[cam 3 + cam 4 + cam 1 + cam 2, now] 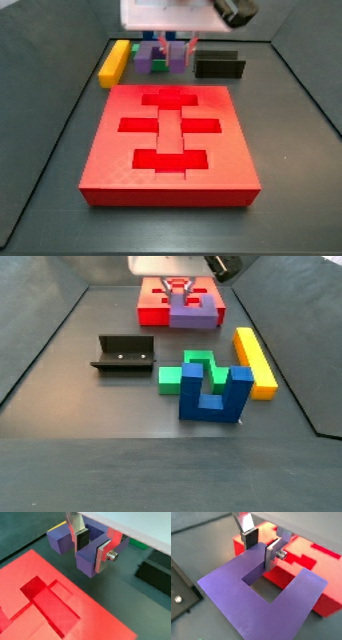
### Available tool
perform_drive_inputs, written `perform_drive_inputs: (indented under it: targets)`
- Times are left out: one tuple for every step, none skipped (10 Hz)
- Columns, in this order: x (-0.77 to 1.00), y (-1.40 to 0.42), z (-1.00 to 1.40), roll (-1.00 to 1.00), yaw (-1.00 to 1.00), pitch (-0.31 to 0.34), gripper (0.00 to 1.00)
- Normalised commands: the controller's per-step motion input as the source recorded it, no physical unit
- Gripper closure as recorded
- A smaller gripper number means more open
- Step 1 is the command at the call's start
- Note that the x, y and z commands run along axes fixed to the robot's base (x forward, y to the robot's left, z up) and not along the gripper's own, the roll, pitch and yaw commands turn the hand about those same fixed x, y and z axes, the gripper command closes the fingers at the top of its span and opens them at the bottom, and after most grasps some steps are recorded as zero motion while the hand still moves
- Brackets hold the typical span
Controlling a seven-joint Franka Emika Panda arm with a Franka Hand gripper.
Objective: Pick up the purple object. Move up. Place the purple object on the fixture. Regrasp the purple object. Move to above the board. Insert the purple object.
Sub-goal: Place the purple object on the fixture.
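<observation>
Pincer (174, 42) upper body cut off by frame edge – purple object (144, 58) mostly visible below it

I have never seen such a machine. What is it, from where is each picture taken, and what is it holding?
It is a robot arm with a two-finger gripper. Two pictures come from cameras on its wrist, looking down past the fingers. Two come from cameras beside the table. The gripper holds the purple object, a U-shaped block, by one prong, in the air beside the board, a red slab with cutouts. On the floor also lie the fixture, a yellow bar, a green block and a blue piece.
</observation>
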Motion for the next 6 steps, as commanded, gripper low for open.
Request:
perform_drive_inputs:
  targets:
    - [0.53, 0.20, 0.67, -0.93, -0.23, -0.009, 1.00]
    - [0.47, 0.18, 0.60, -0.97, -0.15, -0.011, 1.00]
    - [0.50, 0.22, 0.56, -1.00, -0.14, 0.000, 1.00]
    - [0.57, 0.15, 0.58, -0.96, -0.14, 0.000, 1.00]
    - [0.60, 0.15, 0.53, -0.97, -0.10, 0.000, 1.00]
    - [0.60, 0.13, 0.42, -1.00, -0.06, 0.000, 1.00]
